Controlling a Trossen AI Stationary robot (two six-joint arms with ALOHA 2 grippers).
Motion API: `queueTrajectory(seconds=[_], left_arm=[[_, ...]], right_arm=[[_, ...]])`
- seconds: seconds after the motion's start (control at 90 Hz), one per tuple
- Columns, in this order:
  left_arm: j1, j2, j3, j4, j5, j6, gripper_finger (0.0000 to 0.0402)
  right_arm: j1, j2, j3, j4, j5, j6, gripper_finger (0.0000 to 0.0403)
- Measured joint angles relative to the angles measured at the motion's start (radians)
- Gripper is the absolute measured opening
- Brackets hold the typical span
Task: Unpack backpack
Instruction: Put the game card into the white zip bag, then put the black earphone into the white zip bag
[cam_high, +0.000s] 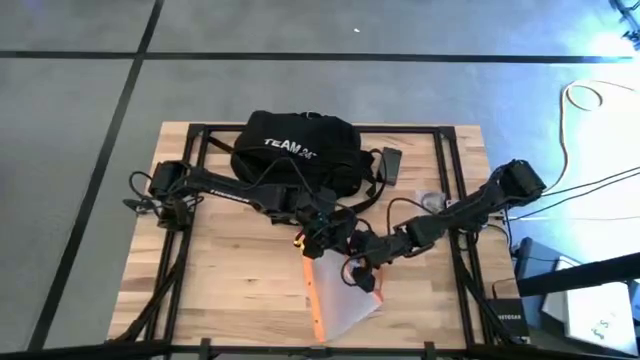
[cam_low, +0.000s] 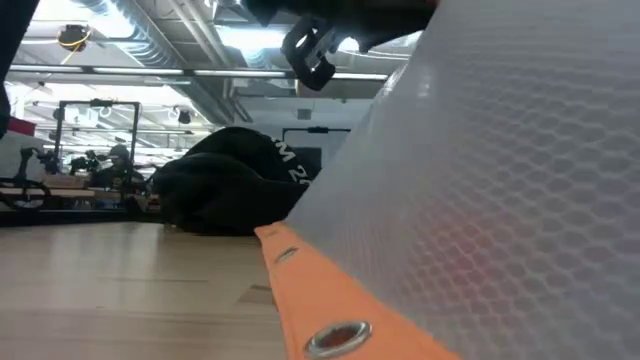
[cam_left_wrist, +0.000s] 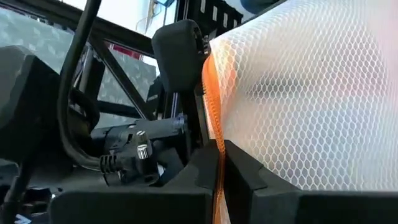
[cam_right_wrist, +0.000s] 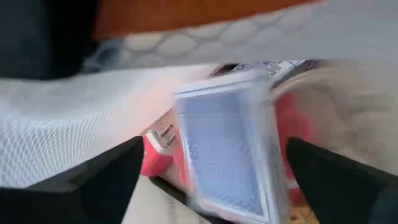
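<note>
- High view: large black soft fabric backpack (cam_high: 296, 152) with white "TEAM 24" lettering showing, slumped at 12 o'clock on the pale wooden slatted table (cam_high: 220, 285); translucent mesh pouch with orange trim (cam_high: 338, 300) already out, lying toward 6 o'clock. Left gripper (cam_high: 312, 237) and right gripper (cam_high: 366, 268) both meeting at the pouch near table centre. Judged partly unpacked: one pouch out, anything else inside the bag hidden.
- Low view: backpack a dark rounded heap at 9 o'clock from the pouch, resting on the table, top sagging. Pouch lifted close to the lens, orange edge with metal snaps running down to 6 o'clock.
- Left wrist view: left gripper (cam_left_wrist: 221, 167) pinched tight on the orange trim, the strip caught between both dark fingers (cam_left_wrist: 193, 171).
- Right wrist view: right gripper (cam_right_wrist: 217, 168) spread wide apart, dark fingers (cam_right_wrist: 102, 177) flanking a blurred pale blue card-like item with red behind it (cam_right_wrist: 227, 152), seemingly inside the mesh; not gripped.
</note>
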Motion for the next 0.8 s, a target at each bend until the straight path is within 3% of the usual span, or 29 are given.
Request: queueTrajectory(seconds=[0.178,0.533,0.8], left_arm=[[-0.003,-0.002,0.0,0.005,0.002,-0.004,0.0],[-0.002,0.001,0.003,-0.018,-0.019,-0.011,0.0],[0.0,0.001,0.003,-0.021,-0.012,-0.013,0.0]], right_arm=[[0.004,-0.005,0.056,-0.104,-0.008,-0.001,0.0385],[0.092,-0.023,0.244,-0.538,0.086,-0.006,0.0397],[0.116,-0.022,0.272,-1.076,0.179,0.204,0.0384]])
